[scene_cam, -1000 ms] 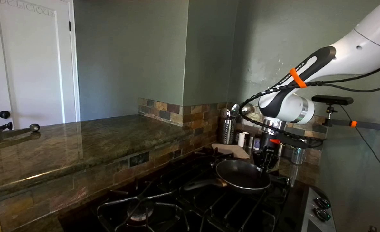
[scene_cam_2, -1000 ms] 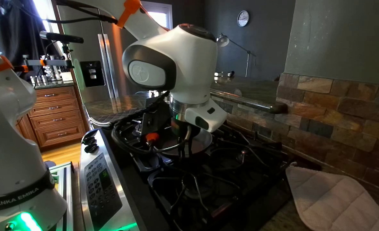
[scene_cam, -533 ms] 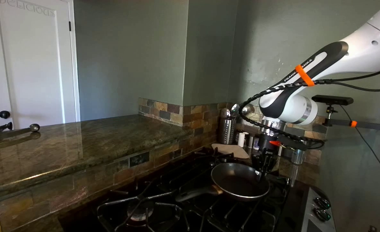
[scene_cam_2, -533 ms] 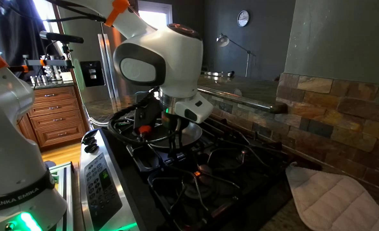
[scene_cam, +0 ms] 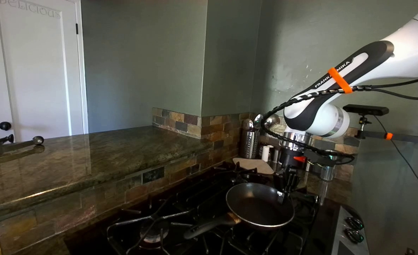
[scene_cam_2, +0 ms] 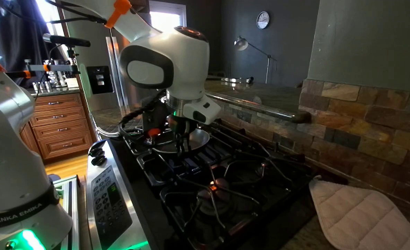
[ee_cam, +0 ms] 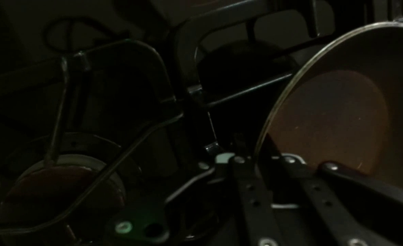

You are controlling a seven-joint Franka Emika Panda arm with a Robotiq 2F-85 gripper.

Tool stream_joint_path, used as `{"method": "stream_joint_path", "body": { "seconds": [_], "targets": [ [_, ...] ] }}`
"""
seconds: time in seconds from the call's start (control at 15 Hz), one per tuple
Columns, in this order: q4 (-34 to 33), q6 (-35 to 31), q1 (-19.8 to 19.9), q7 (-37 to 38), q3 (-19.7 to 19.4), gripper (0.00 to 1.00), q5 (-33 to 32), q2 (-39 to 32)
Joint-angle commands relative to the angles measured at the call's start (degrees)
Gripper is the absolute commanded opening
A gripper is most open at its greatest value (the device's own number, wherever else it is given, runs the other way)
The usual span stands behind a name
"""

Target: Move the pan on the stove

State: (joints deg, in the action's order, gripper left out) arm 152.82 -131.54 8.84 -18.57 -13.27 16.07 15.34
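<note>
The dark round pan is over the stove's black grates; its handle points to the left in this exterior view. The pan also shows partly behind the arm in an exterior view and at the right in the wrist view. My gripper is at the pan's rim, fingers pointing down. In the wrist view the rim runs between the fingertips, which are shut on it. In an exterior view the gripper partly hides the pan. I cannot tell whether the pan's bottom touches the grates.
A pale pot holder lies beside the stove. A utensil holder and a steel canister stand at the back. The raised stone countertop and its tiled wall border the stove. A control panel runs along the robot's side.
The gripper and pan have moved together, left and down in an exterior view and left and up in an exterior view. More of the grates shows behind them. The hold looks unchanged.
</note>
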Motion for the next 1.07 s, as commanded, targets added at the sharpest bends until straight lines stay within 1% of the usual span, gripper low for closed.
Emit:
{"method": "stream_joint_path", "body": {
  "seconds": [0.0,0.07,0.4,0.47,0.6,0.73,1.0],
  "targets": [
    [1.68,-0.32,-1.34,0.18,0.78,0.04,-0.76,1.63],
    [0.16,0.10,-1.02,0.15,0.02,0.14,-0.22,0.16],
    [0.18,0.10,-1.24,0.16,0.40,0.14,-0.30,0.22],
    [0.18,0.10,-1.24,0.16,0.40,0.04,-0.30,0.22],
    [0.37,0.46,-2.31,-0.38,1.27,0.04,-0.27,0.37],
    [0.29,2.97,-4.01,-1.58,1.80,0.04,1.12,0.65],
    [0.12,5.89,-6.90,-2.89,3.45,0.04,1.46,0.34]
  ]
}}
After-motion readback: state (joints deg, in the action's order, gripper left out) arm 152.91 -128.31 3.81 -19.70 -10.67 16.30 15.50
